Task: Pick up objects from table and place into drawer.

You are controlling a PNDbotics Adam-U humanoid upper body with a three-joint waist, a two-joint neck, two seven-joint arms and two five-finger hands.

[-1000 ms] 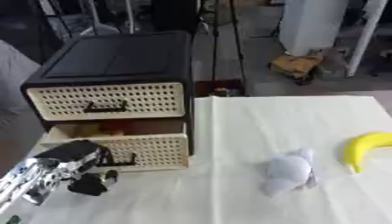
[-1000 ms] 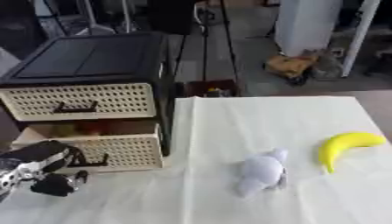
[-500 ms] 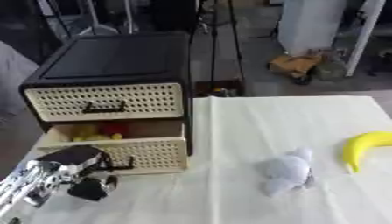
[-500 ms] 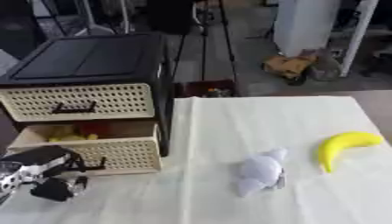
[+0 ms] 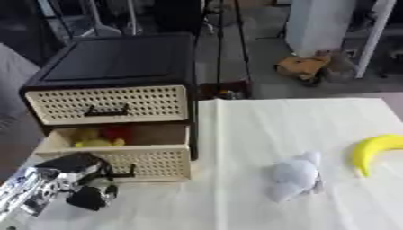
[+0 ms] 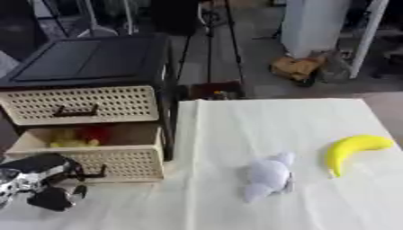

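Observation:
A black cabinet (image 5: 118,63) stands at the table's back left with two cream perforated drawers. The upper drawer (image 5: 110,104) is closed. The lower drawer (image 5: 154,159) is pulled out, and a yellow item (image 5: 93,143) and a red item (image 5: 118,133) lie inside. My left hand (image 5: 59,179) sits at the lower left, fingers curled at the lower drawer's black handle (image 5: 122,173). A white plush toy (image 5: 293,176) lies on the cloth right of centre. A banana (image 5: 376,148) lies near the right edge. My right hand shows in no view.
A pale cloth (image 5: 236,130) covers the table from the cabinet to the right edge. Beyond the far edge are the floor, tripod legs, an orange-brown object (image 5: 303,67) and a white column (image 5: 323,22).
The lower drawer has slid further out toward me with my left hand at its handle, so more of the yellow and red items shows. The plush toy and banana have not moved.

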